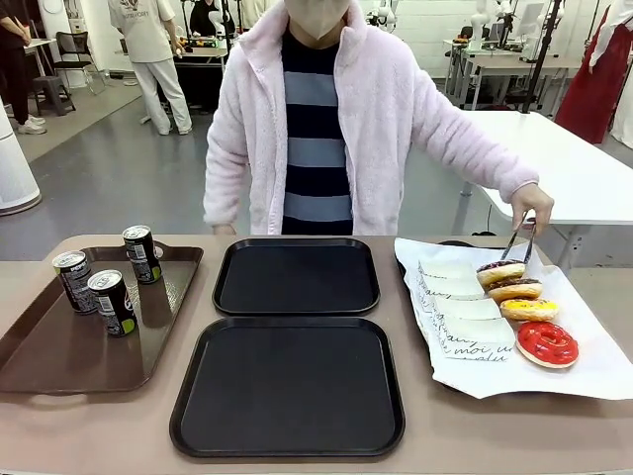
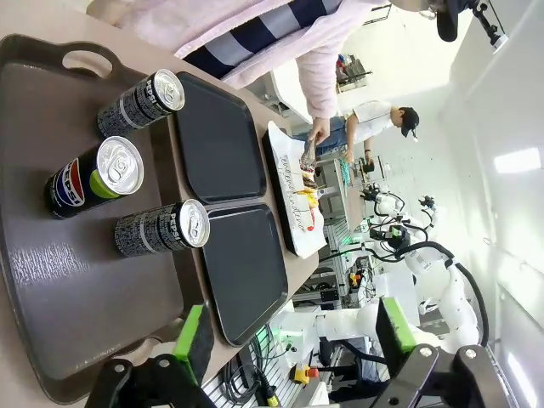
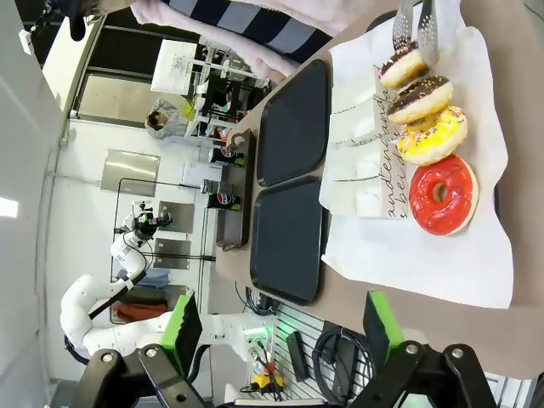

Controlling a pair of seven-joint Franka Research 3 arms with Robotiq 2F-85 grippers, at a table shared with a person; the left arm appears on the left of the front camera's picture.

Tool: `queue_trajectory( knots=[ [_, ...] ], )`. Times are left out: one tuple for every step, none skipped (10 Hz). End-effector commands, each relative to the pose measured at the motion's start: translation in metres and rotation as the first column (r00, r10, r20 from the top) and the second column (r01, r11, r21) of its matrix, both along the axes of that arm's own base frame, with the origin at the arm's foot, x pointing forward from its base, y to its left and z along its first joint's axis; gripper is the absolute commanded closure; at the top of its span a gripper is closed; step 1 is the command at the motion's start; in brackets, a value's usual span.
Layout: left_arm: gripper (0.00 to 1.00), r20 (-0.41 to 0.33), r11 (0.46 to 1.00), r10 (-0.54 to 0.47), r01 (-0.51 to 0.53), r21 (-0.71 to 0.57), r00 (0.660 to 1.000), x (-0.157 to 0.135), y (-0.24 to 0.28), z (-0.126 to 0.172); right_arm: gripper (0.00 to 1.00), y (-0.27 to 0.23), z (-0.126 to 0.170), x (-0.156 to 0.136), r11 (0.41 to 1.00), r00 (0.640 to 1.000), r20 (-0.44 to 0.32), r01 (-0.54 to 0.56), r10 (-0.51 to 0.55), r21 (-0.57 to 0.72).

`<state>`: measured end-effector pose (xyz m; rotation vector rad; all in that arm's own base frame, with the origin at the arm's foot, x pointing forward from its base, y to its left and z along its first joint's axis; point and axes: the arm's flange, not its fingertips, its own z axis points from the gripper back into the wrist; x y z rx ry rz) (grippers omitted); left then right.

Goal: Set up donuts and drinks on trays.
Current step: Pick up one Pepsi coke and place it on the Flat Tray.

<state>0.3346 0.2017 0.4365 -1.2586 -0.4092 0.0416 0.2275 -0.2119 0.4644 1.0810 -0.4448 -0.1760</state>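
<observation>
Where the wrist cameras look along their own fingers, the left gripper point(image 2: 293, 340) and the right gripper point(image 3: 280, 327) each show green pads spread wide apart, above the table point(image 1: 495, 435). Nearest lies one black tray point(image 1: 287, 386), and a second black tray point(image 1: 297, 277) sits just beyond it. To the left, three drink cans point(image 1: 112, 302) stand upright on a brown tray point(image 1: 49, 356). To the right, four donuts point(image 1: 528, 310) beside white sleeves lie in a row on white paper point(image 1: 593, 371). Farthest, a person's hand point(image 1: 532, 203) holds tongs point(image 1: 516, 242), their tips at the farthest chocolate donut point(image 1: 499, 271).
</observation>
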Motion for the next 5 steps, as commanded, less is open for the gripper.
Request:
queue_trajectory(
  knots=[
    [0.00, 0.011, 1.000, 0.001, 0.000, -0.013, 1.000, 0.0006, -0.0001, 0.0015, 0.00, 0.0016, 0.0001, 0.0035, 1.000, 1.000, 0.013, -0.008, 0.008, 0.014],
    [0.00, 0.011, 1.000, 0.001, 0.000, -0.013, 1.000, 0.0006, -0.0001, 0.0015, 0.00, 0.0016, 0.0001, 0.0035, 1.000, 1.000, 0.013, -0.008, 0.008, 0.014],
    [0.00, 0.011, 1.000, 0.001, 0.000, -0.013, 1.000, 0.0006, -0.0001, 0.0015, 0.00, 0.0016, 0.0001, 0.0035, 1.000, 1.000, 0.013, -0.008, 0.008, 0.014],
    [0.00, 0.011, 1.000, 0.001, 0.000, -0.013, 1.000, 0.0006, -0.0001, 0.0015, 0.00, 0.0016, 0.0001, 0.0035, 1.000, 1.000, 0.013, -0.008, 0.008, 0.014],
    [0.00, 0.011, 1.000, 0.001, 0.000, -0.013, 1.000, 0.0006, -0.0001, 0.0015, 0.00, 0.0016, 0.0001, 0.0035, 1.000, 1.000, 0.013, -0.008, 0.008, 0.014]
  ],
)
